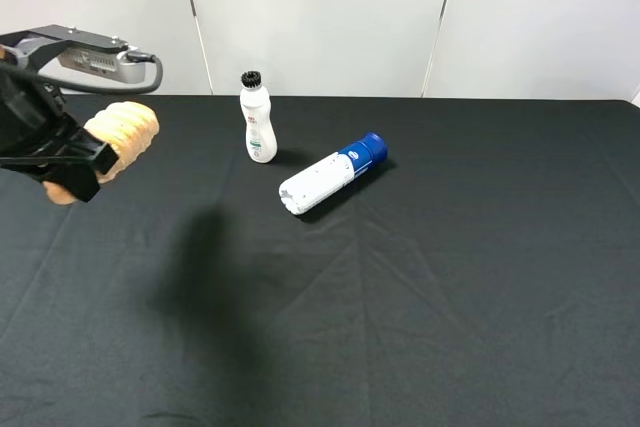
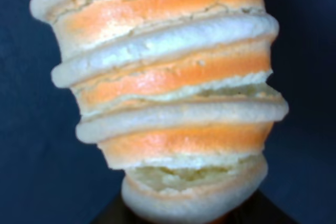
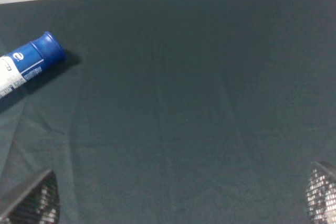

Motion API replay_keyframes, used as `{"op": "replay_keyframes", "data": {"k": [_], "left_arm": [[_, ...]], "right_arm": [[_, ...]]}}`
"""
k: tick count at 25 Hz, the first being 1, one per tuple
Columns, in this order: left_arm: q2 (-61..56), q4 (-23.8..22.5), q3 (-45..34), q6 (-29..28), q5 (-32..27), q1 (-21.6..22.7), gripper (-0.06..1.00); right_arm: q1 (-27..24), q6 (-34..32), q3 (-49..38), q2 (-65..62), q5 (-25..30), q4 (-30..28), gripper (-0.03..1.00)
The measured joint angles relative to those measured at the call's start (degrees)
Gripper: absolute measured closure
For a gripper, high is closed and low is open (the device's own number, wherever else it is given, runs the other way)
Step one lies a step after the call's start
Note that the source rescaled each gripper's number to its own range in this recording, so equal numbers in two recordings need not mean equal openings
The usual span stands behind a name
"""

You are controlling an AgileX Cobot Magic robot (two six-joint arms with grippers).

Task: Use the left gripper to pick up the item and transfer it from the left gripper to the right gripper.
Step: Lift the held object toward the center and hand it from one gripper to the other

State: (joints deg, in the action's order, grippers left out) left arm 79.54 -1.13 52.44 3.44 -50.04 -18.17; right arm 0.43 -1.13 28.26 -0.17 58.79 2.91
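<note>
**Loaf in my left fingers, handover not yet begun**

The pick-up looks done. My left fingers (image 1: 72, 155) are clamped on the loaf (image 1: 122, 130), and I hold it in the air at the far left of the desk (image 1: 450, 297), clear of the cloth. The black plates grip one end. Most of its ridged, golden length sticks out beyond them, up and toward the back of the desk. From my left wrist the loaf (image 2: 168, 93) fills nearly the whole view, running up from the gripped end at the bottom edge. The plates themselves hardly show there.

My right fingers (image 3: 32, 203) are spread wide and hold nothing. Only their two tips show in the right wrist view, over bare cloth, with the blue-capped bottle (image 3: 31, 61) lying off to one side. The high camera does not show my right arm at all, so I judge the two sets of fingers to be well apart.

The transfer is what remains. I think it calls for bringing both arms toward the middle and offering the loaf's free end to the open right fingers. The left should let go only once the right have closed. The crust looks cracked and soft, so a light squeeze seems wise. I would also meet well above the upright black-capped bottle (image 1: 259, 119).
</note>
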Motion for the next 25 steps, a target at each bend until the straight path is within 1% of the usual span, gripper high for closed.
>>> {"op": "replay_keyframes", "data": {"k": [2, 6, 12, 15, 16, 18, 20, 25], "left_arm": [[-0.71, 0.11, 0.0, 2.76, -1.76, 0.0, 0.91], [-1.19, 1.5, 0.0, 6.01, -3.54, 0.0, 0.91], [-1.19, 7.92, 0.0, 11.75, -3.6, 0.0, 0.91], [-1.19, 10.06, 0.0, 13.58, -3.6, -0.04, 0.91], [-1.19, 10.16, 0.0, 13.94, -3.65, -0.38, 0.91], [-1.19, 10.04, 0.0, 14.36, -3.99, -2.14, 0.91], [-1.19, 9.63, 0.0, 14.66, -3.99, -4.89, 0.91], [-1.19, 8.1, 0.0, 15.27, -3.26, -12.95, 0.92]], "right_arm": [[0.0, 0.0, 0.0, 0.0, 0.0, 0.0, -0.03], [0.0, 0.0, 0.0, 0.0, 0.0, 0.0, -0.03], [0.0, 0.0, 0.0, 0.0, 0.0, 0.0, -0.03], [0.0, 0.0, 0.0, 0.0, 0.0, 0.0, -0.03], [0.0, 0.0, 0.0, 0.0, 0.0, 0.0, -0.03], [0.0, 0.0, 0.0, 0.0, 0.0, 0.0, -0.03], [0.0, 0.0, 0.0, 0.0, 0.0, 0.0, -0.03], [0.0, 0.0, 0.0, 0.0, 0.0, 0.0, -0.03]]}}
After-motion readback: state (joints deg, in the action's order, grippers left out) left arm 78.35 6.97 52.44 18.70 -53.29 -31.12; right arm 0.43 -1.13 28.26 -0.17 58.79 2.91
